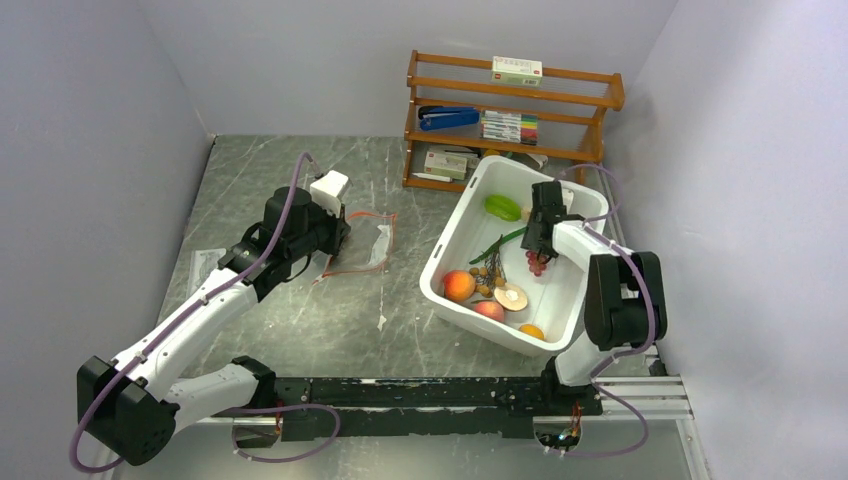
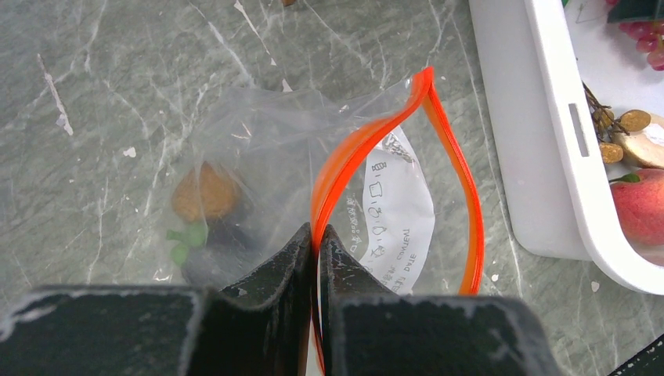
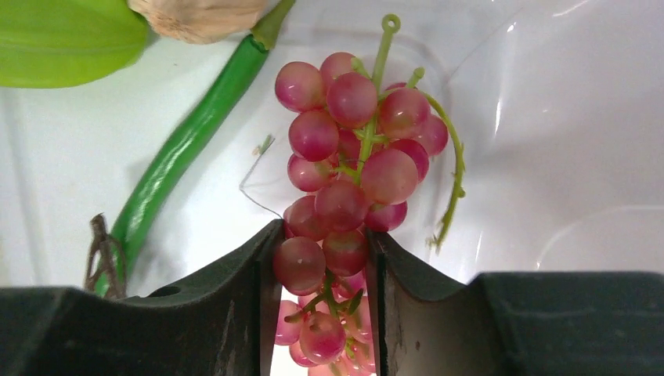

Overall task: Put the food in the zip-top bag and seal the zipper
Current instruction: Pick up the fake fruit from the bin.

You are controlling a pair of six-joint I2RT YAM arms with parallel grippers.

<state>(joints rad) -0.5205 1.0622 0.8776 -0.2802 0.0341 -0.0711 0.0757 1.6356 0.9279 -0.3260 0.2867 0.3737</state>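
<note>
The clear zip-top bag (image 1: 365, 240) is held up over the table left of the bin, its mouth gaping. My left gripper (image 2: 317, 231) is shut on one side of the red-orange zipper (image 2: 368, 141). Through the plastic (image 2: 258, 149) I see an orange round fruit (image 2: 203, 192) with green bits inside the bag. My right gripper (image 3: 322, 243) is closing on the red grape bunch (image 3: 352, 149) inside the white bin (image 1: 445, 240). A green pod (image 3: 188, 141) and a pale bulb (image 3: 200, 16) lie beside the grapes. A brown berry cluster (image 1: 487, 272) lies in the bin.
The bin also holds a peach (image 1: 459, 285), a green fruit (image 1: 503, 207), a halved fruit (image 1: 510, 296) and a small orange fruit (image 1: 532, 331). A wooden shelf (image 1: 510, 110) with stationery stands at the back. The bin's rim (image 2: 548, 117) is just right of the bag.
</note>
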